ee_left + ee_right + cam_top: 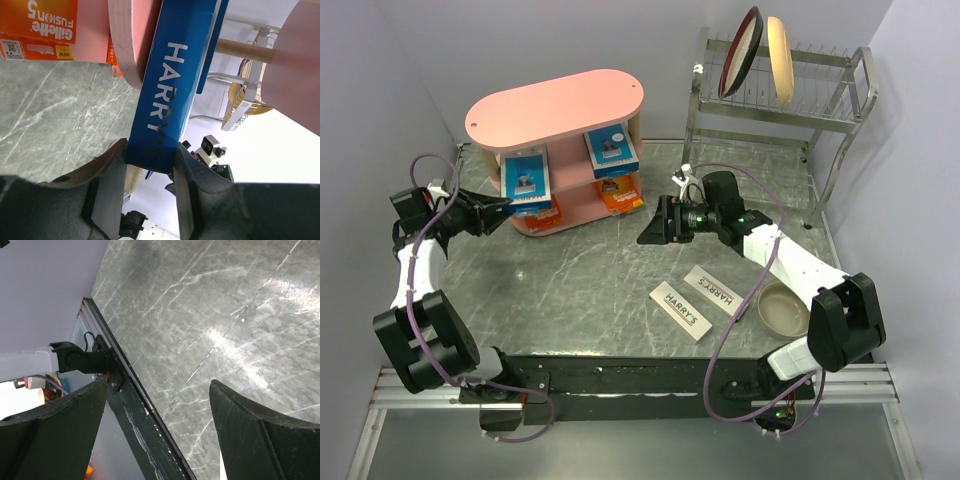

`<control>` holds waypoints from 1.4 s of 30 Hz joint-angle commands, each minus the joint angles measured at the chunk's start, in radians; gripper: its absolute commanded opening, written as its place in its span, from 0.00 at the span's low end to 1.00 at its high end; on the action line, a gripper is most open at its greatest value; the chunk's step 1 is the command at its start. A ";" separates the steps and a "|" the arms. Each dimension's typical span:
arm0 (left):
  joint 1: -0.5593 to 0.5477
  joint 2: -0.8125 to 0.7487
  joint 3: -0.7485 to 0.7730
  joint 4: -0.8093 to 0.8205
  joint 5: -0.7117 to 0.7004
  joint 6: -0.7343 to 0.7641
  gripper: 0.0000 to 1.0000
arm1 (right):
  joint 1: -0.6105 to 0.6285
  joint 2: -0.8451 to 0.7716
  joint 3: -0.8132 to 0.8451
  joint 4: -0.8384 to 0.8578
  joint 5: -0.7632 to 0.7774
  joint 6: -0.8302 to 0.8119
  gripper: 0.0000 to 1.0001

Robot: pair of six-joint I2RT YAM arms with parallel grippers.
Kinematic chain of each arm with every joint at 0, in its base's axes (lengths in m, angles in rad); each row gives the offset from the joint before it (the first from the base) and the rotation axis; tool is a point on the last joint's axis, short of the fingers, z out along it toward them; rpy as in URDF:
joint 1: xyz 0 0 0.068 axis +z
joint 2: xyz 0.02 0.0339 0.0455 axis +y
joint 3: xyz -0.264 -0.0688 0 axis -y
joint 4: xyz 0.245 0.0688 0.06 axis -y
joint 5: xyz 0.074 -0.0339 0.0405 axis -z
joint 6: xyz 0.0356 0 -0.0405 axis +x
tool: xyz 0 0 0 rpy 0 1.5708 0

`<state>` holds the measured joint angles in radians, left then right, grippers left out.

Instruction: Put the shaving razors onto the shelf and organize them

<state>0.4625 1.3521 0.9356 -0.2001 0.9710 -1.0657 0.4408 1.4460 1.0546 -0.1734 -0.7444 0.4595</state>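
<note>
Gripping the blue pack (167,85) with my left gripper (150,150), I hold it clamped at the shelf (555,105), left end. Two white boxes (680,309) lie on the table (580,270); my right gripper (157,405) hangs near them, jaws wide apart.

Seen from high behind both bases across the whole table (590,270), close along the left jaws at a blue HARRY'S pack (165,100) at the pink shelf (127,50), and low from the right wrist onto that same table.
</note>
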 commanded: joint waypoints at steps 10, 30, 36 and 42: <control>-0.045 0.007 0.097 -0.192 -0.130 -0.053 0.34 | 0.015 -0.001 0.074 -0.015 -0.013 -0.054 0.89; -0.107 -0.056 0.039 -0.167 -0.203 -0.123 0.34 | 0.389 0.438 0.629 0.023 0.496 0.188 0.09; -0.102 -0.079 0.011 -0.185 -0.206 -0.117 0.39 | 0.406 0.563 0.775 0.017 0.573 0.173 0.06; -0.099 -0.090 -0.018 -0.179 -0.209 -0.116 0.42 | 0.404 0.626 0.840 0.011 0.620 0.145 0.06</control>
<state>0.3565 1.2808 0.9459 -0.3191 0.8028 -1.1721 0.8463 2.0525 1.8256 -0.1802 -0.1951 0.6266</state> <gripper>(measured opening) 0.426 0.061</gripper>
